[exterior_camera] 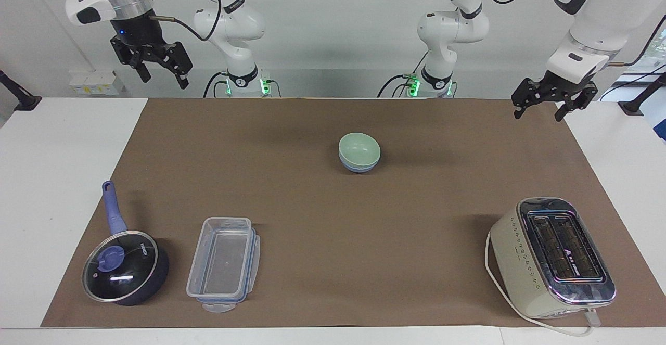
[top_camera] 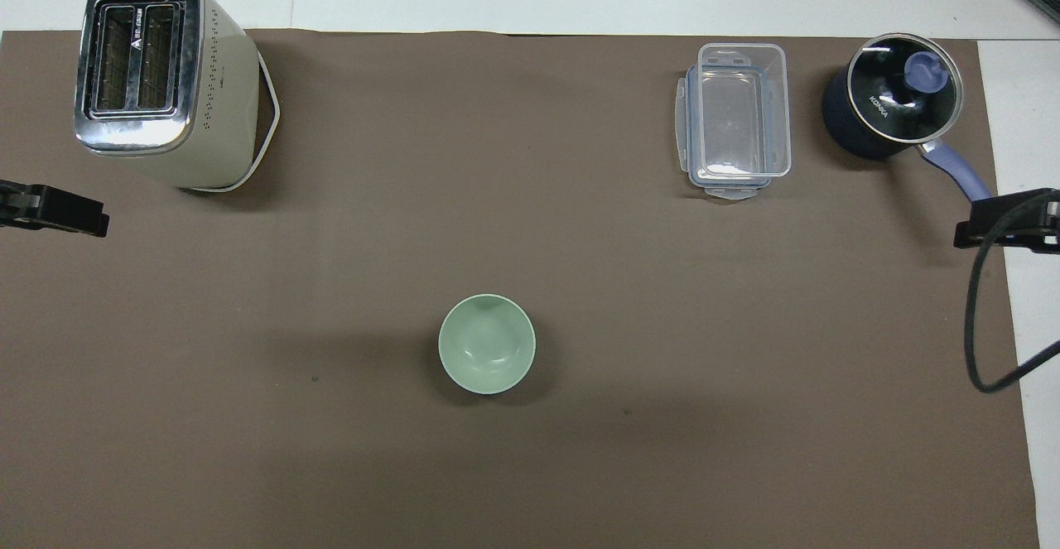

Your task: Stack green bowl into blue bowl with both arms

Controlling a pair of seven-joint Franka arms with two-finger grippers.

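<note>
The pale green bowl (exterior_camera: 359,149) sits nested inside the light blue bowl (exterior_camera: 358,167) on the brown mat, near the middle and toward the robots' end. In the overhead view only the green bowl (top_camera: 487,344) shows; the blue bowl is hidden under it. My right gripper (exterior_camera: 162,72) is open and empty, raised high over the table's edge at the right arm's end. My left gripper (exterior_camera: 538,110) is open and empty, held over the mat's edge at the left arm's end. Both are well apart from the bowls.
A cream toaster (exterior_camera: 552,256) stands at the left arm's end, farthest from the robots. A clear plastic container (exterior_camera: 223,263) and a dark blue saucepan with glass lid (exterior_camera: 124,267) sit at the right arm's end. The brown mat (exterior_camera: 333,262) covers the table.
</note>
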